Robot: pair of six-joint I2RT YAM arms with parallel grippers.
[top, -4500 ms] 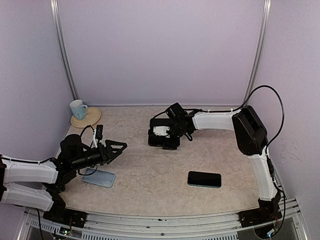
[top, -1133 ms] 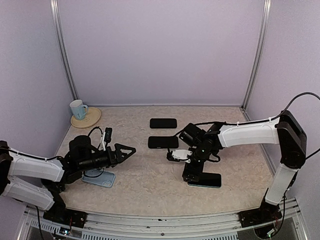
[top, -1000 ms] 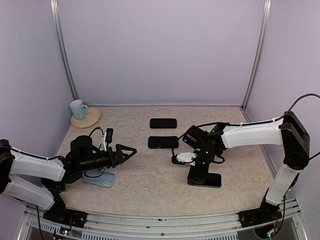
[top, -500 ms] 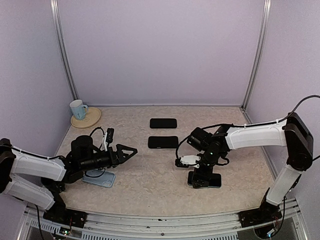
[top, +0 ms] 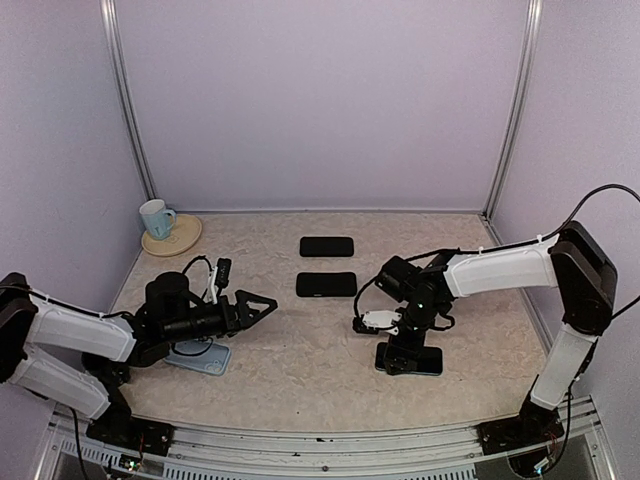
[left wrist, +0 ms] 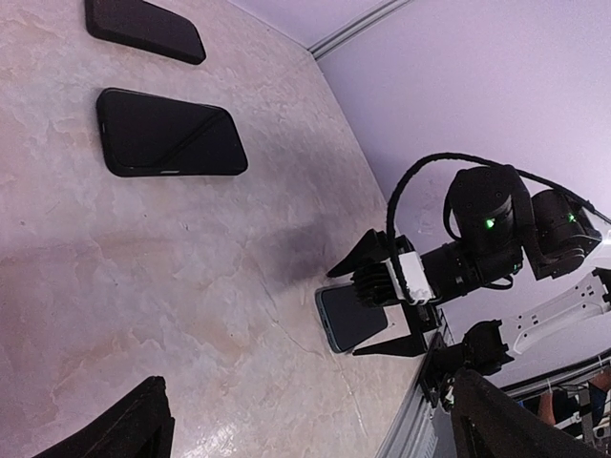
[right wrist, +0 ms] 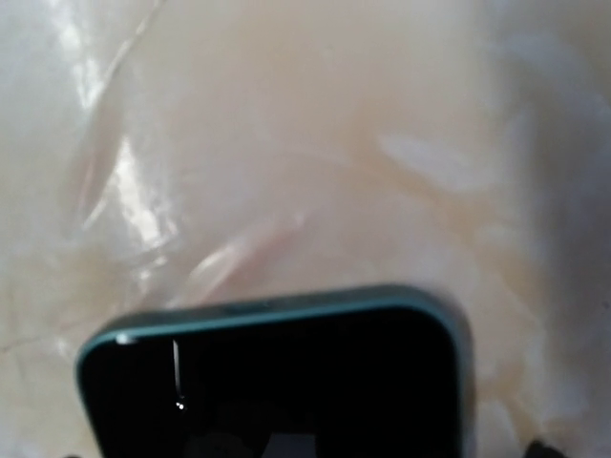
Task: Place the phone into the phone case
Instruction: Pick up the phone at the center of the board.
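Both jaws stand wide apart: the right gripper point(top: 398, 360) straddles the left end of the phone point(top: 425, 360), which lies flat near the table's point(top: 300, 345) front edge. The left gripper point(top: 263, 308) hovers over the phone case point(top: 205, 358), far to the left. Bare table separates them; two dark phones point(top: 326, 285) point(top: 327, 246) lie farther back.

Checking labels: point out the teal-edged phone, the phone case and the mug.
teal-edged phone point(top: 430, 362), top external view, uncovered right end.
phone case point(top: 207, 359), top external view, exposed right part.
mug point(top: 155, 218), top external view, body.
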